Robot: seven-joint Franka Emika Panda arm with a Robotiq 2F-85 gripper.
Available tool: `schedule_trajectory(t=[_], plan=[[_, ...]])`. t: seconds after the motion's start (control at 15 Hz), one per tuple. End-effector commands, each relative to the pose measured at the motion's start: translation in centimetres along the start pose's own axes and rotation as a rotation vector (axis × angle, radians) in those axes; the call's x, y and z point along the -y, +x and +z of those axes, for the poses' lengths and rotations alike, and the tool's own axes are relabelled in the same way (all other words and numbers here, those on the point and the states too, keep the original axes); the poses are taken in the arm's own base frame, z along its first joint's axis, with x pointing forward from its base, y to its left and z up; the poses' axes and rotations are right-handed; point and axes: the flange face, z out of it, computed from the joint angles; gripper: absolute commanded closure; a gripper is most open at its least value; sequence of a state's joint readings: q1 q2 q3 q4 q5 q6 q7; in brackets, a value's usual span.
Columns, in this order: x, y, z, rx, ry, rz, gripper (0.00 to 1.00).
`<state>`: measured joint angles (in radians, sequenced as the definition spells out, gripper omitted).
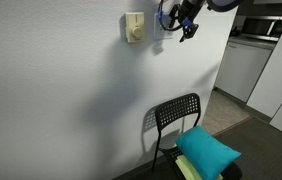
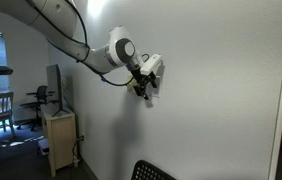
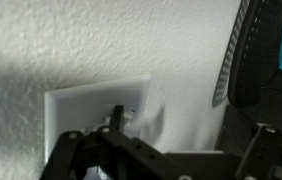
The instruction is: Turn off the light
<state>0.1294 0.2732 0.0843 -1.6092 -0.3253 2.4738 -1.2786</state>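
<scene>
Pincer [image 3: 116, 127] — tips open — touches the switch plate [image 3: 76, 110]; black chair [image 3: 249, 60] beyond.

Arm [image 2: 116, 50] raised, outstretched, hand [image 2: 143, 90] open

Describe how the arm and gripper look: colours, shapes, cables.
The arm is white, built of rounded tubular links, with a round grey-capped joint near the wrist. A dark cable runs along it. The gripper is black and angular, with jointed linkage fingers. A white block sits beside it at the wrist.
</scene>
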Motion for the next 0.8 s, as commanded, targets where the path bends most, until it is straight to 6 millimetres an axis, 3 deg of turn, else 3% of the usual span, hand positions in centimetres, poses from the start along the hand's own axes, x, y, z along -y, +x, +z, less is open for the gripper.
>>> schedule_trajectory(t=[0.0,0.27,0.73], plan=[[1.5,-0.1,2.1,0.008,0.087,0.023,0.00],[2.9,-0.1,-0.2,0.049,0.115,0.057,0.00],[8.0,0.0,-2.7,0.063,0.229,0.094,0.00]])
